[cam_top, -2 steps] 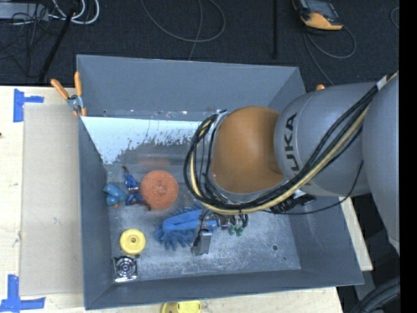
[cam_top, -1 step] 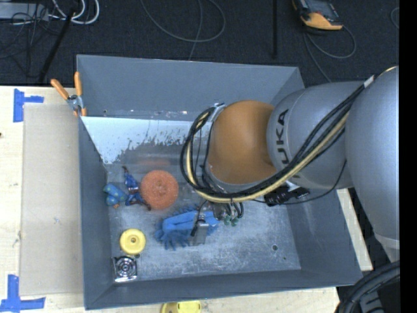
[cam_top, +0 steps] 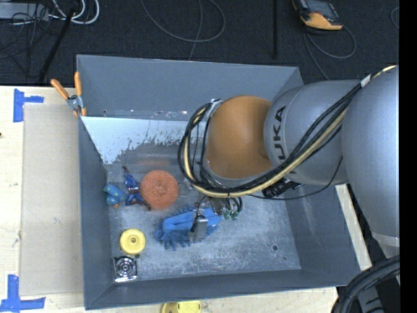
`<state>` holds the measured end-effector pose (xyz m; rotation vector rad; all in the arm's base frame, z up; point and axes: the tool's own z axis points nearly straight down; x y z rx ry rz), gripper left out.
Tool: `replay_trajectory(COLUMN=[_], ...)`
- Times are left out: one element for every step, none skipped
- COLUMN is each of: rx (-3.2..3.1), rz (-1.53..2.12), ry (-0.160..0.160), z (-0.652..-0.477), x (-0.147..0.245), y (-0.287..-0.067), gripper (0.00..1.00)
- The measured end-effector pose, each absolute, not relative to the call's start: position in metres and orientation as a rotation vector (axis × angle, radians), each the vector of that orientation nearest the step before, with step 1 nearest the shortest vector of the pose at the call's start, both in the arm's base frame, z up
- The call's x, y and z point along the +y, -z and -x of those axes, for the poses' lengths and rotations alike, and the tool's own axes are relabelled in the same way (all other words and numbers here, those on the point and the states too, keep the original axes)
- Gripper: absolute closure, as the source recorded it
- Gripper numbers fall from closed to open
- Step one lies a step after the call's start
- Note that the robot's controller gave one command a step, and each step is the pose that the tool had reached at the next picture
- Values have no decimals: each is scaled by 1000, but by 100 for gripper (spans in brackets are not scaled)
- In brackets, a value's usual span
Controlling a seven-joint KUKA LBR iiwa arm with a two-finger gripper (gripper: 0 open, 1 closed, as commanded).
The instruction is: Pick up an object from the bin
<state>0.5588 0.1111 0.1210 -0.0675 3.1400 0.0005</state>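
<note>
Gripper [cam_top: 201, 224] is low at centre of frame, right at the right end of a blue spiky plastic toy [cam_top: 174, 230] lying on bin [cam_top: 195, 284] floor, lower centre. Open or closed: can't tell, wrist blocks it. Upper left of toy: rust-orange round disc [cam_top: 159, 188] w/ small blue figure [cam_top: 115, 193] beside it; yellow round piece [cam_top: 132, 240] & grey square bit [cam_top: 125, 267] sit lower left.
</note>
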Motion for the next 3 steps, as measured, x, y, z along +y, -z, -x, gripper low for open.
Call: replay_trajectory(rx=[3141,3133,3135], rz=[-142,176,-10], ry=[1,-1,0], z=[-544,-558,-559], x=[107,104,108], y=[-138,-80,-59], gripper=[0,0,100])
